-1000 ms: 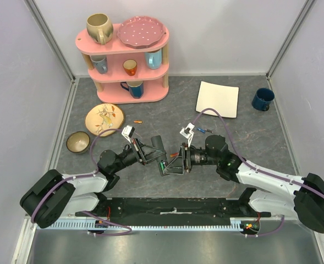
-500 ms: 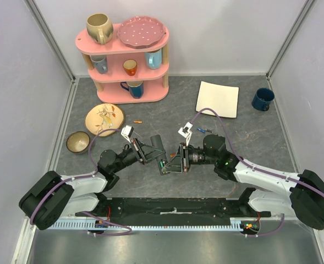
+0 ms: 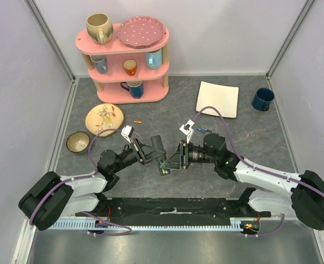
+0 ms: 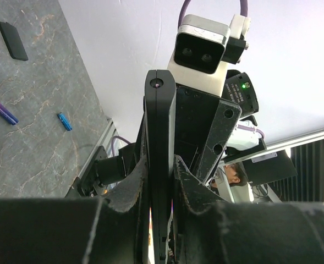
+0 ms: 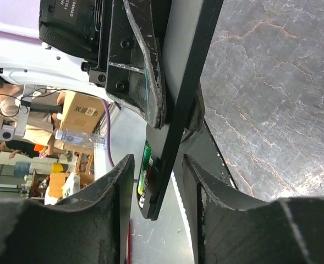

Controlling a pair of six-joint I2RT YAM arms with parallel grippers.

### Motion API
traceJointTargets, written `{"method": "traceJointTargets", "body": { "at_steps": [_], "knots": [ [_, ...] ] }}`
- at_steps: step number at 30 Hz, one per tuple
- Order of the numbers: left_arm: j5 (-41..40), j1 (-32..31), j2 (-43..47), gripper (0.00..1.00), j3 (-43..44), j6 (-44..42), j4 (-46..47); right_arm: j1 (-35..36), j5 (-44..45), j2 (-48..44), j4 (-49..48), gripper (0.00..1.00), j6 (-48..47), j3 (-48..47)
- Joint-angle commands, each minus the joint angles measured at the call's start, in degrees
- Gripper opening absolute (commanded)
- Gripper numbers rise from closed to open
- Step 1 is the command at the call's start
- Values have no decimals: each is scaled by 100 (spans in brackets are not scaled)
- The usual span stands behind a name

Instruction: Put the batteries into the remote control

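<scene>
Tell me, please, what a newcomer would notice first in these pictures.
The two arms meet in the middle: the left pincer clamps the black remote on edge, and the right pincer stands open around its end, where a green battery shows. Next comes the pink shelf of mugs at the far left, with an orange battery lying loose on its near side.

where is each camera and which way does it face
Top external: above and behind, facing down on the table; left arm and right arm show.
Left wrist: on the left arm, facing along its fingers, shut on the remote, toward the right wrist camera.
Right wrist: on the right arm, along its open fingers at the remote.
Shared: both wrist views show the remote.
</scene>
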State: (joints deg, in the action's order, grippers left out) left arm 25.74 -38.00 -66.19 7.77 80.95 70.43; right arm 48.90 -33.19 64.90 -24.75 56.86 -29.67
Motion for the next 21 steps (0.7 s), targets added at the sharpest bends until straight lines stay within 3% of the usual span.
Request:
{"method": "traceJointTargets", "body": {
  "at_steps": [1, 8, 15, 18, 19, 21],
  "knots": [
    [45, -15, 98, 2, 67, -220, 269, -21, 93, -57, -126, 45, 36, -250],
    [28, -15, 133, 2, 102, -211, 260, -21, 207, -13, 198, 31, -122, -259],
    [28, -15, 168, 2, 146, -193, 252, -21, 287, 40, 366, 25, -149, -241],
    [19, -15, 177, 2, 120, -202, 234, -21, 287, 5, 357, 30, -123, -250],
    [10, -15, 177, 2, 111, -211, 225, -21, 339, -56, 375, 40, -123, -258],
    [10, -15, 168, 2, 76, -228, 216, -48, 392, -127, 532, 49, -149, -328]
  ]
}}
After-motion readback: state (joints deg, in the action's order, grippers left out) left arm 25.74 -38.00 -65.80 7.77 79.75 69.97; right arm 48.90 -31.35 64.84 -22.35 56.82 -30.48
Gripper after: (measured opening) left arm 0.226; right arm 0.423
